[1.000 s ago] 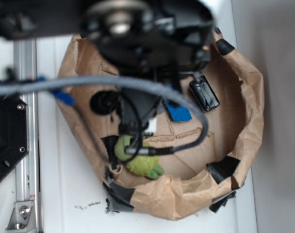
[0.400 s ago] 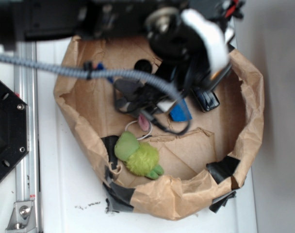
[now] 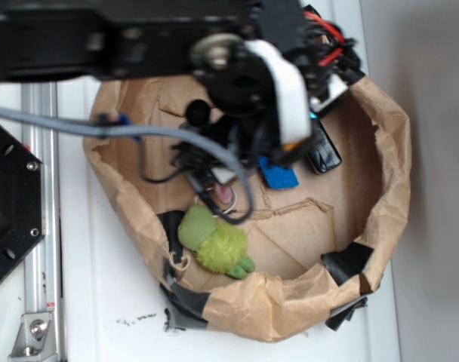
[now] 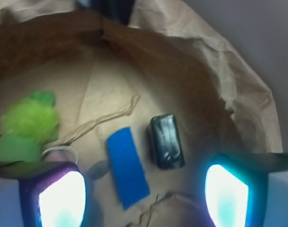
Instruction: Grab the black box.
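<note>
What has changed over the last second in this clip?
The arm swung right across the paper bowl, so the gripper, open, now hangs above the black box and blue sponge. Nothing was grasped. Box, sponge and green plush toy lie where they were.

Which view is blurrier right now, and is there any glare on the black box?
Exterior: the arm across the top is blurred, while the brown paper and green plush toy read fairly sharp; the black box is partly hidden. Wrist: soft overall, the toy smeared, the gripper pads glowing overexposed; faint highlights streak the box's glossy wrap beside the blue sponge.
</note>
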You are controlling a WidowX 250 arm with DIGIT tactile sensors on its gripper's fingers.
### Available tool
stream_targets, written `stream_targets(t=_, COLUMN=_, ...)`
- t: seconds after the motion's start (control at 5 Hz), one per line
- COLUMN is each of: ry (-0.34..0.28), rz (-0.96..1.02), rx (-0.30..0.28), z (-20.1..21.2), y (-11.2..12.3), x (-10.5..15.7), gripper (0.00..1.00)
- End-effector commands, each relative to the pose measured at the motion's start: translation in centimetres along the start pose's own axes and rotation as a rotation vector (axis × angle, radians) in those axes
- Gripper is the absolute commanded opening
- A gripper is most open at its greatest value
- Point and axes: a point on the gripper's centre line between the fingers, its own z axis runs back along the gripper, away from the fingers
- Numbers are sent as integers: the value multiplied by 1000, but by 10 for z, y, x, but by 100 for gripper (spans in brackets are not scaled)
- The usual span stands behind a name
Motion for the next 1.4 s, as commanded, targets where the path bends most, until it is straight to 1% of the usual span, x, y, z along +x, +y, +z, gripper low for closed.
stream_targets(t=0.0, ry=-11, rz=-42, rx=40, z=12, y=-3, x=12, gripper=100)
stream_targets(t=0.2, ry=-11, rz=-42, rx=40, z=12, y=-3, x=12, gripper=100)
stream_targets(t=0.4, ry=-20, rz=-103, rx=49, z=-14, y=0, x=13, gripper=100)
stream_targets(t=0.6, ry=-17, rz=-116, rx=-78, z=-37, y=-2, x=21, gripper=100)
stream_targets(t=0.8, ry=46, rz=-153, rx=-105, z=-58, y=-7, x=24, gripper=100)
stream_targets(t=1.0, ry=75, rz=-140, rx=-84, z=-66, y=4, x=24, gripper=100)
stream_targets(t=1.2, ry=71, rz=-102, rx=-33, z=-65, y=32, x=24, gripper=100)
